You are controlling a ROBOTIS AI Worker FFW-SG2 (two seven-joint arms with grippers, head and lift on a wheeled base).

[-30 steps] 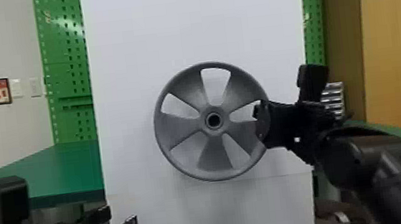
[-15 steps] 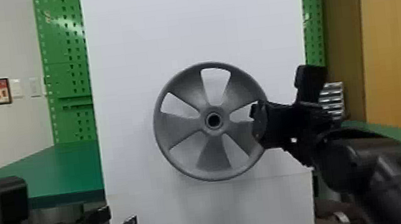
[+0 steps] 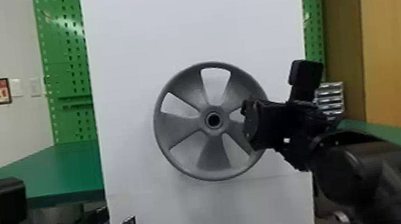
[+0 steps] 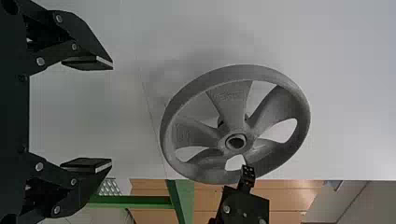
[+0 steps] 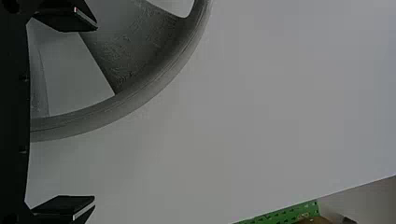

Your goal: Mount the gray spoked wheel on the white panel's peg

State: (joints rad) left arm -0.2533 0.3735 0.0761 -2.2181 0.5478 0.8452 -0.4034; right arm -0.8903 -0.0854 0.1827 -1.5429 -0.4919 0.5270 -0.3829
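Seemingly, the gray spoked wheel is mounted on the white panel, the black right gripper and left gripper open, only withdrawal remaining.

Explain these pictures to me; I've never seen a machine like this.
This is a two-armed robot, and each arm ends in a two-fingered hand. One picture looks forward and down from its head. The other two come from cameras on its left and right wrists and are turned sideways.

The gray wheel lies on no tabletop: it stands upright in front of a white panel, its hub facing the robot. It is probably hanging on the panel's peg, but I can't see the peg to be sure. Behind is a green table.

Nothing looks gripped. The right hand is at the wheel's right side with its fingers spread; the left hand is open too, lower and to the left.
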